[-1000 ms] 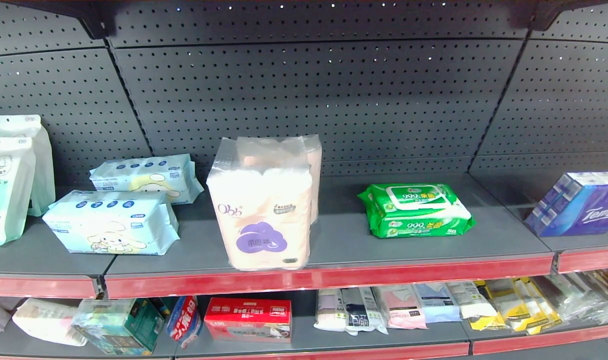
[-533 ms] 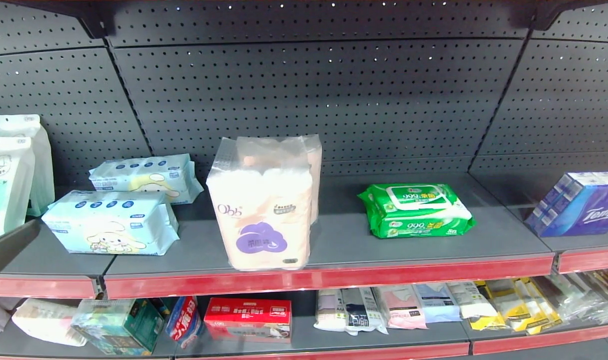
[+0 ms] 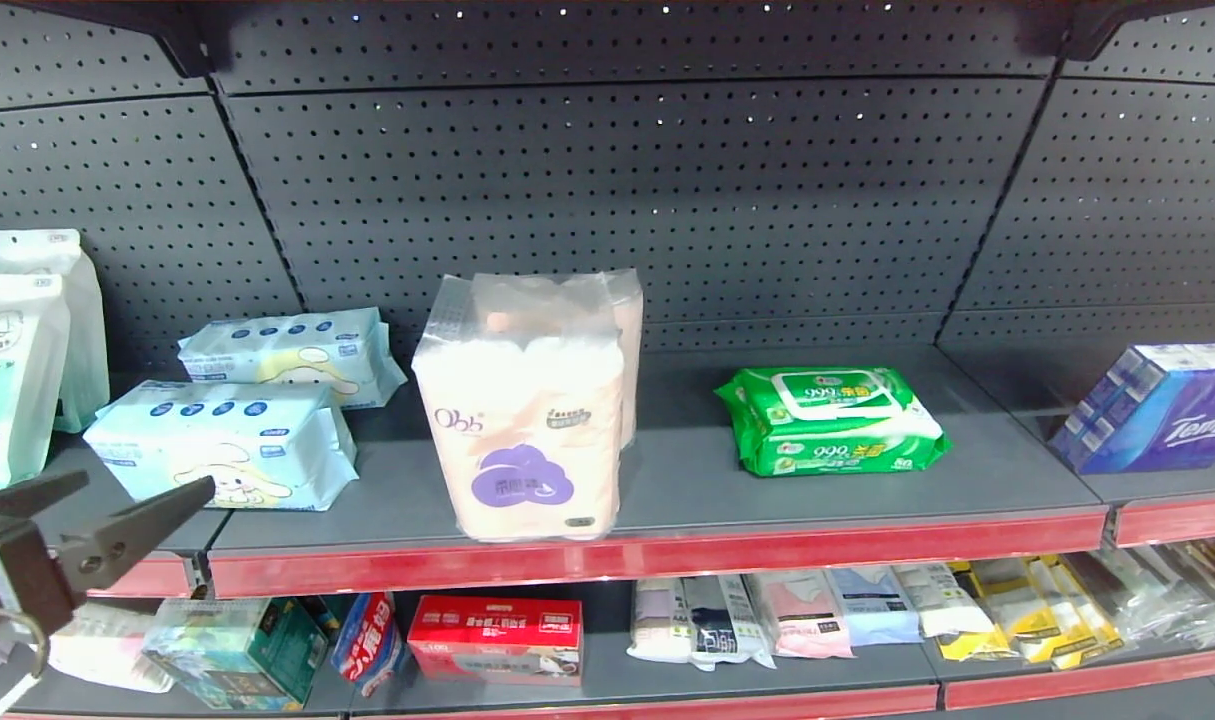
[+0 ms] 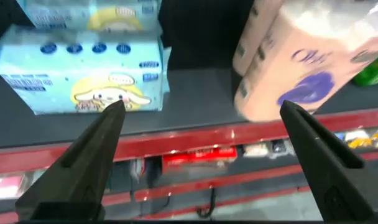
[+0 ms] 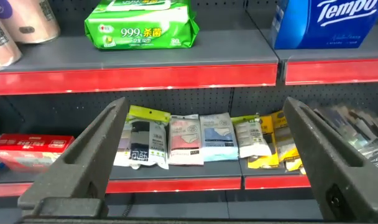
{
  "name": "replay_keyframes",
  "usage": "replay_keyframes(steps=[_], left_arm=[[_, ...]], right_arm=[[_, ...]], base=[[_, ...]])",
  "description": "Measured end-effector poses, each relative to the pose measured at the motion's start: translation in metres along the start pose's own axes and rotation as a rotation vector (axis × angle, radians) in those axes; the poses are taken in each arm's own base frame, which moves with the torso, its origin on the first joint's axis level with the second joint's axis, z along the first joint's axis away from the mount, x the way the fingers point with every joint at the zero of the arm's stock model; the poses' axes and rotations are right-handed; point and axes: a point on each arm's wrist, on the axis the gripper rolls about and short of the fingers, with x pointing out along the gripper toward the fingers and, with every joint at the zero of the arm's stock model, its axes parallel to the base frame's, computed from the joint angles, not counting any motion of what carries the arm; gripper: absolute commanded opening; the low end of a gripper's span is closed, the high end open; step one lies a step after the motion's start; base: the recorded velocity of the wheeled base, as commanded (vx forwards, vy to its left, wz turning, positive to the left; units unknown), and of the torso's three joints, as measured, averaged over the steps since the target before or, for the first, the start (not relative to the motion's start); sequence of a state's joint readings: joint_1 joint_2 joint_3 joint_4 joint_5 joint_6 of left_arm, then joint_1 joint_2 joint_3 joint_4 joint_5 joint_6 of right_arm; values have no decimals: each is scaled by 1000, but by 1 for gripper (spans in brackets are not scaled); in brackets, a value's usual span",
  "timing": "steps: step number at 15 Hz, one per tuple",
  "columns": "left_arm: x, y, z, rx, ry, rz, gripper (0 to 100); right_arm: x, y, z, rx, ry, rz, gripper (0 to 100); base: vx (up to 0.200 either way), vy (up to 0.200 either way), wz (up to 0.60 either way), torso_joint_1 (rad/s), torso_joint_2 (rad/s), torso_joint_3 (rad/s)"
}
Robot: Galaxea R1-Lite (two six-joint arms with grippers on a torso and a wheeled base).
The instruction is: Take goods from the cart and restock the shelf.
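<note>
Left hand (image 3: 149, 480), lower left of the head view, is wide open and empty. The front light-blue pack of wipes lies just up-right of it.

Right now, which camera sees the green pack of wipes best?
The head view: the whole green pack lies flat on the shelf. The right wrist view shows its front, top cut off. The left wrist view catches a green sliver.
</note>
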State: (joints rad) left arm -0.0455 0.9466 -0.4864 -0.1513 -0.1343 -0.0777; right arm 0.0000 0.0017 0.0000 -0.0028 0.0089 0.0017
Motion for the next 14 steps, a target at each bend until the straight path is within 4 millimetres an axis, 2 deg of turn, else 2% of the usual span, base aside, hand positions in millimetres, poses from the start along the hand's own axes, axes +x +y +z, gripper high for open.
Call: replay_keyframes(steps=[3,7,11,14], left_arm=[[32,4,-6,11,126,20,100],[76,-1,0,35,107,-27,100],[100,-20,-10,76,187,-95,100],[110,-24,-4,98,185,-74,100]], right_arm=[[0,0,0,0,-1,0,100],[0,0,0,0,-1,0,100],[0,0,0,0,-1,0,100],[0,0,0,0,-1,0,100]], base=[[0,0,0,0,0,0],[0,0,0,0,0,0],[0,0,0,0,0,0],[0,0,0,0,0,0]])
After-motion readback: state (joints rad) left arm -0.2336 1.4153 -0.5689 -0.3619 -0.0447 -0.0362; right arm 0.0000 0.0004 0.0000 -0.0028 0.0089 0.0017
